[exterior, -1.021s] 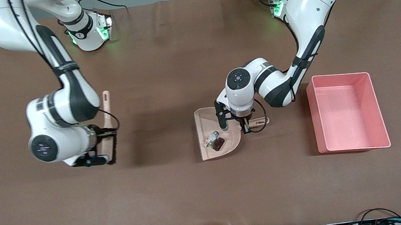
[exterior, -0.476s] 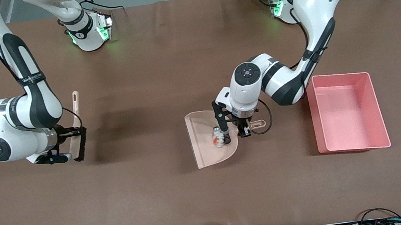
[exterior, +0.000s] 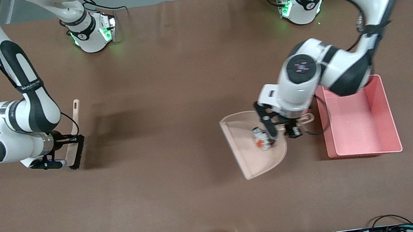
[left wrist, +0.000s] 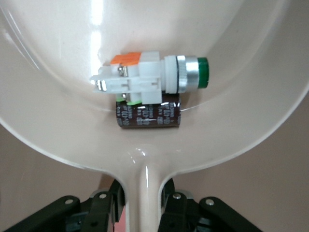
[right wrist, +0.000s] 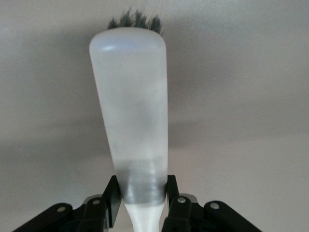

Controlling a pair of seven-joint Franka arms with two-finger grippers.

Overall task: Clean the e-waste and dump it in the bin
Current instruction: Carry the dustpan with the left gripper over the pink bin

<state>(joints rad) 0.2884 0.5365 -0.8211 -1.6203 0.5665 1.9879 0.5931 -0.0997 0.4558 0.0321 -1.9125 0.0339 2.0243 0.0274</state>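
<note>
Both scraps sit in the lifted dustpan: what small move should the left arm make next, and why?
Probably carry the dustpan sideways over the bin: the left gripper grips its handle, and the e-waste lies by the handle, not yet above the bin.

pink bin [exterior: 388, 117], beige dustpan [exterior: 248, 154], white-green and brown e-waste [left wrist: 149, 96], black-bristled brush [exterior: 76, 151]
</note>
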